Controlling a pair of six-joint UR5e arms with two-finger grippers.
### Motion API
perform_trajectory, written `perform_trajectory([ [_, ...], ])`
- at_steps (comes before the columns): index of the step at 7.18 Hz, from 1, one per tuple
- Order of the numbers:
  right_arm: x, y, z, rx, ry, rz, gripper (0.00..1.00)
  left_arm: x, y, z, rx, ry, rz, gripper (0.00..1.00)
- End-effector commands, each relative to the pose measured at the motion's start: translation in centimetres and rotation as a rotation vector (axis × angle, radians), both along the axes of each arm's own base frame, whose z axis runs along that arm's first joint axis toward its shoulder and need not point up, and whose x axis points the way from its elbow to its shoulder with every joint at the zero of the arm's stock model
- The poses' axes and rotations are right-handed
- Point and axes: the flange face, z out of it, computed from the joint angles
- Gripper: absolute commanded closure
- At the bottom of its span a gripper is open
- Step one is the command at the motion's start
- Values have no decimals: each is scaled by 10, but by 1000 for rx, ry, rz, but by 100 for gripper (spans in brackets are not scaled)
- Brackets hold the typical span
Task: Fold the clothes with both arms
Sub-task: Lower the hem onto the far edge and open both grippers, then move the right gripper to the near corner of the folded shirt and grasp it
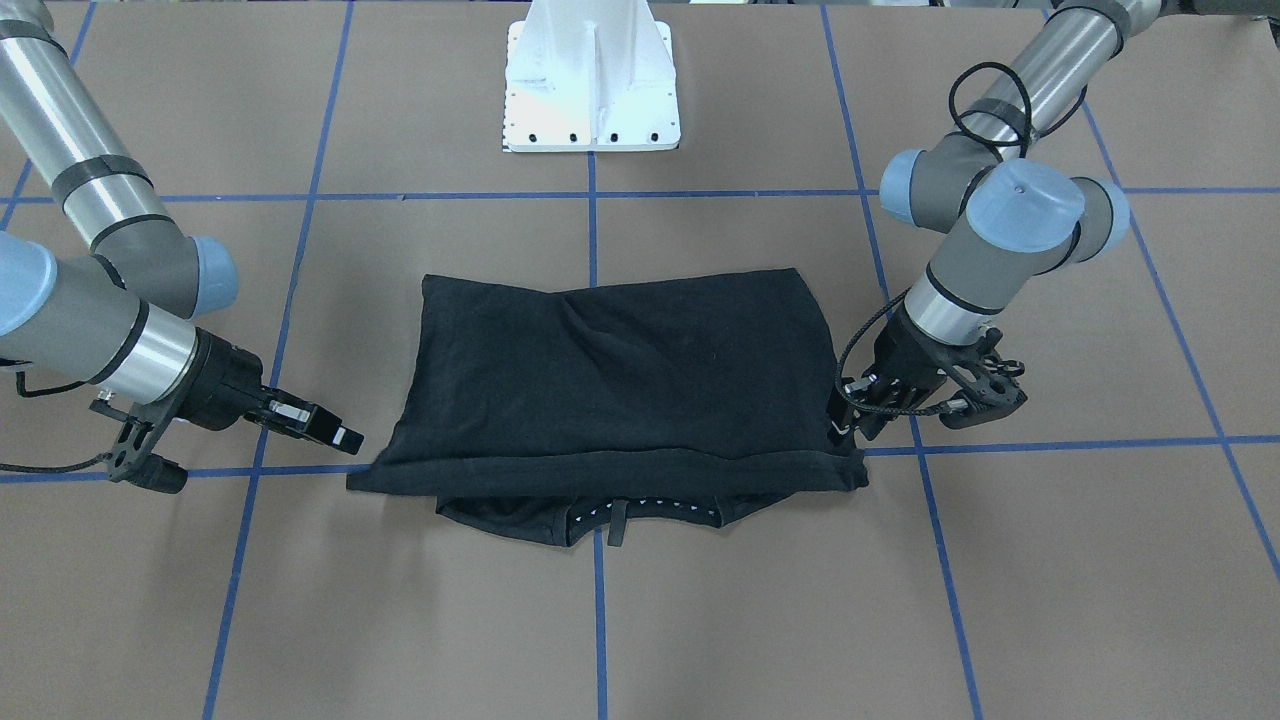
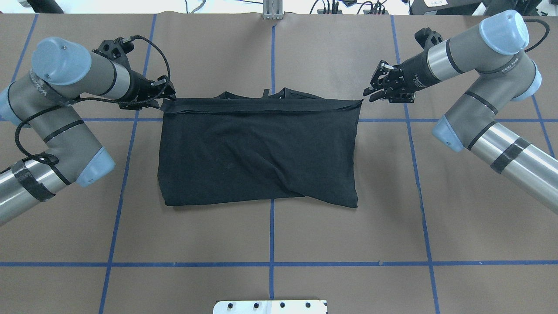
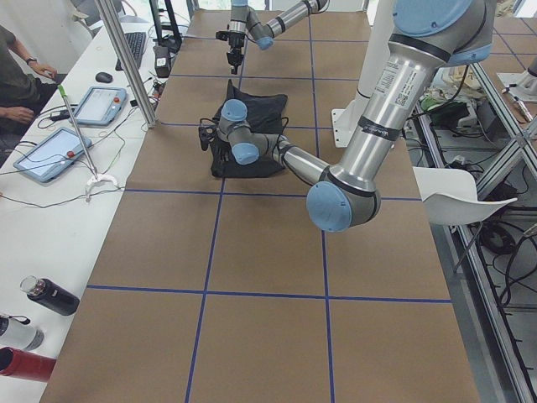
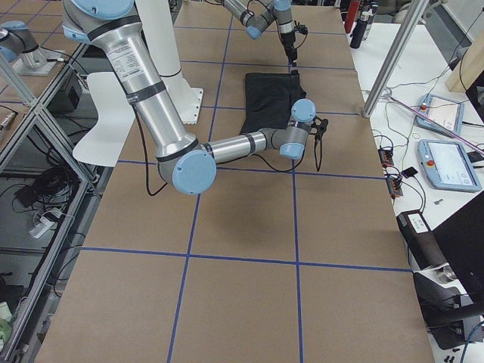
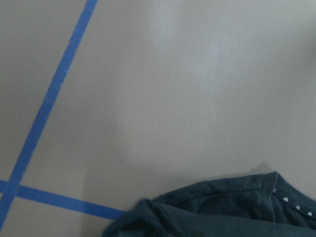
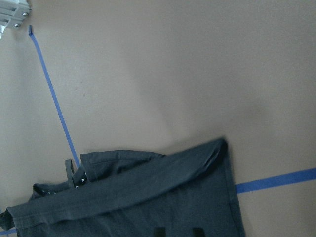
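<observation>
The black T-shirt (image 1: 620, 380) (image 2: 261, 152) lies flat mid-table, folded into a rectangle with its plain side up. Its collar (image 1: 640, 512) pokes out at the far edge. My left gripper (image 1: 850, 432) (image 2: 169, 97) points down at the shirt's far-left corner and hovers at the fabric edge. Its fingers look apart, and nothing is lifted. My right gripper (image 1: 340, 432) (image 2: 369, 93) hovers nearly closed just off the far-right corner (image 6: 222, 145), clear of the cloth. The left wrist view shows only the collar edge (image 5: 222, 207) and bare table.
The white pedestal base (image 1: 592, 90) stands at the robot's side of the table. Blue tape lines (image 2: 272, 205) grid the brown tabletop. A side bench with tablets (image 3: 50, 155), bottles (image 3: 50, 295) and a seated person (image 3: 17, 75) runs along the far edge.
</observation>
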Motion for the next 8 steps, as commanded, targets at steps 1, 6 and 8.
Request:
perform_trajectory([
  [1,-2,-11,-12,-17,8,7,0,-6,-2,-2,18,-7,-12,0],
  [6,-71,80,-32,-55,-29,-108,0,-33,18,-52,75,22,8,0],
  [8,-127,137,-14,-46,5,-132,0,-45,28,-76,102,48,3,0],
])
